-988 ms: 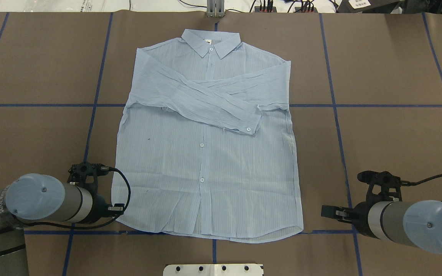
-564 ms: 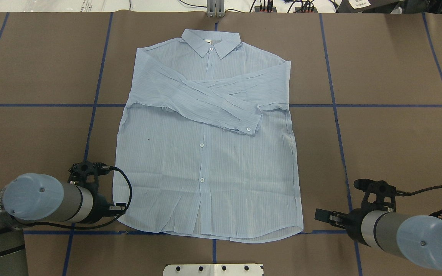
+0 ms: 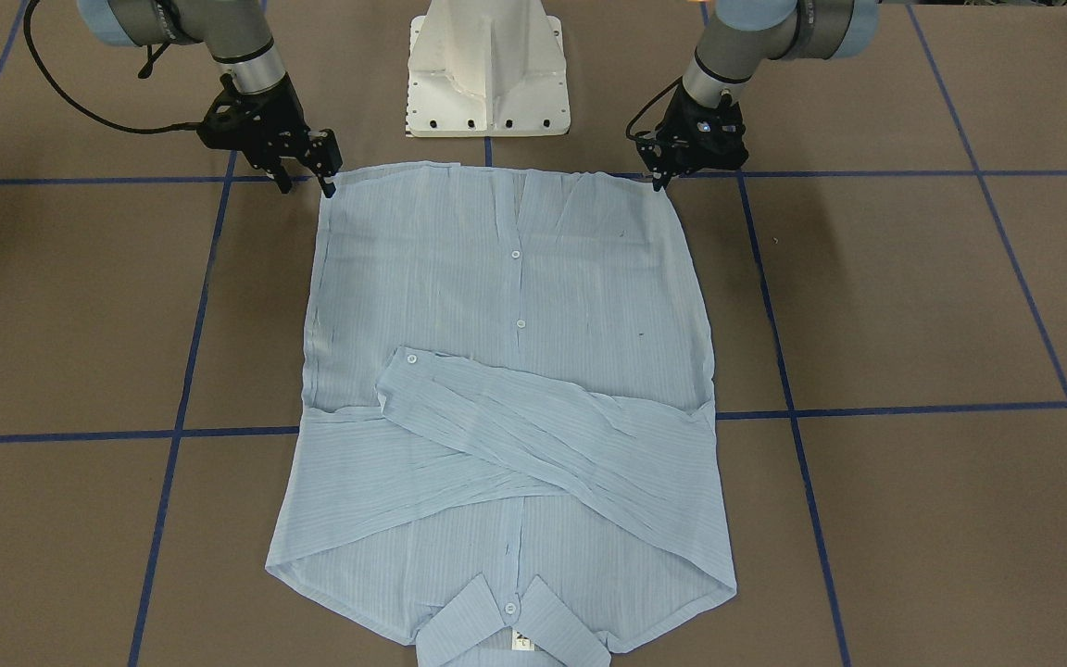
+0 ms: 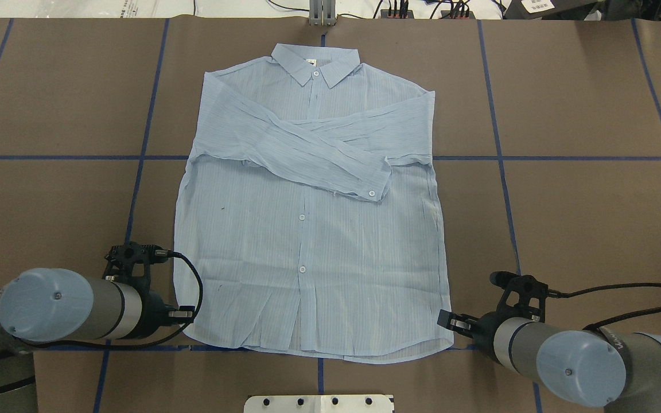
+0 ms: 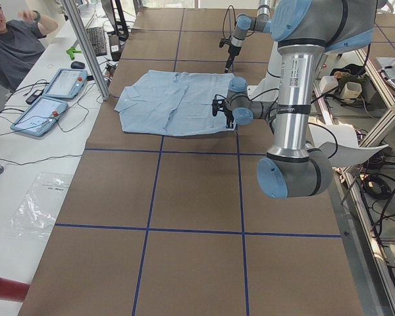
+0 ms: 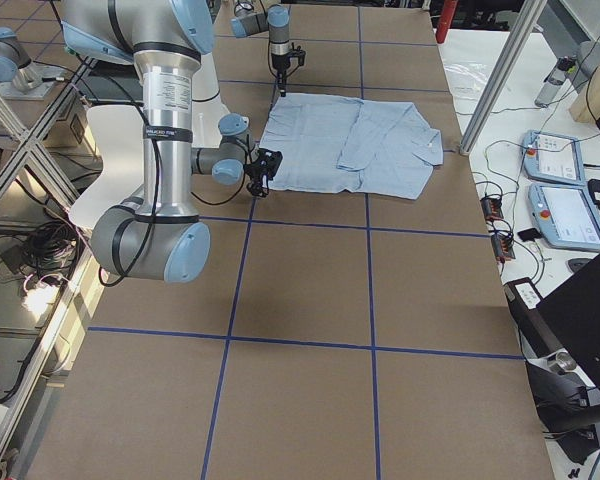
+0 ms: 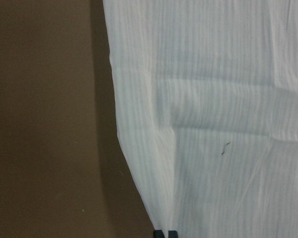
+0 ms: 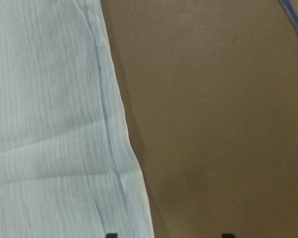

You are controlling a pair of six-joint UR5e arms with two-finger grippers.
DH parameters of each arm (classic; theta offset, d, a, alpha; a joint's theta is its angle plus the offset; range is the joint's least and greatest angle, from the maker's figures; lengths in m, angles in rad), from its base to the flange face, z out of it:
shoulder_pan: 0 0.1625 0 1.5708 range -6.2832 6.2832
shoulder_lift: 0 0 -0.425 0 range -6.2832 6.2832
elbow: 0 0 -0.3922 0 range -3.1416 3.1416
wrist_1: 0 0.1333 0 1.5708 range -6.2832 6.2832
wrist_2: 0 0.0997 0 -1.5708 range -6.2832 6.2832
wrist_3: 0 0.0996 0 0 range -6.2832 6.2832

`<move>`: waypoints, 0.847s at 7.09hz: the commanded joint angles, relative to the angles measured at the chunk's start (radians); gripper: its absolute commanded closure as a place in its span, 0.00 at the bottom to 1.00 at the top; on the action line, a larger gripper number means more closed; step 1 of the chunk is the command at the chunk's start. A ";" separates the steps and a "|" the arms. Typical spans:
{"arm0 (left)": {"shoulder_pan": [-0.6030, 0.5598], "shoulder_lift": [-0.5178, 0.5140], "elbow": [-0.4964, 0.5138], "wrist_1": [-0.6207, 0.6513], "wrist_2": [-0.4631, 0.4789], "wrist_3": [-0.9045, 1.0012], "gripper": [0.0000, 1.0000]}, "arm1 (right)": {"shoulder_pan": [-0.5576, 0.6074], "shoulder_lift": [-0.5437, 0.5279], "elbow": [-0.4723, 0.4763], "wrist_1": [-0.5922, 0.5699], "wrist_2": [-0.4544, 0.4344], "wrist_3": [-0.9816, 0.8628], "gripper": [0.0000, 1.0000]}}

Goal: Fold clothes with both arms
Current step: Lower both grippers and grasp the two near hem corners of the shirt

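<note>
The light blue striped shirt (image 4: 307,229) lies flat on the brown table, collar at the far side and both sleeves crossed over the chest. The same shirt (image 3: 506,278) has its hem toward the robot base. My left gripper (image 4: 190,313) is low at the hem's left corner. In the left wrist view its fingertips (image 7: 166,233) are pressed together on the shirt's edge (image 7: 139,188). My right gripper (image 4: 448,322) is at the hem's right corner, open. In the right wrist view the shirt's side edge (image 8: 134,188) runs between its spread fingertips (image 8: 169,234).
The white pedestal base (image 3: 487,74) stands just behind the hem. Blue tape lines (image 4: 502,172) divide the brown table cover. A person (image 5: 13,39) sits at the side bench beside the control tablets (image 5: 46,99). Cables trail from both wrists.
The right arm has moved left and a little toward the robot, bringing its gripper to the hem's right corner. The left gripper has edged slightly right onto the left corner. The shirt lies unchanged.
</note>
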 commanded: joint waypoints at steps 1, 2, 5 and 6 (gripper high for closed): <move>0.008 0.000 -0.004 0.000 0.006 0.000 1.00 | -0.008 0.012 -0.006 -0.004 -0.005 -0.001 0.46; 0.008 0.000 -0.004 0.000 0.006 0.000 1.00 | -0.035 0.015 -0.004 -0.043 -0.034 0.001 0.49; 0.008 0.000 -0.004 0.000 0.006 0.000 1.00 | -0.069 0.081 0.003 -0.135 -0.079 0.001 0.67; 0.008 0.000 -0.004 0.000 0.006 0.000 1.00 | -0.075 0.082 0.002 -0.135 -0.080 0.001 0.74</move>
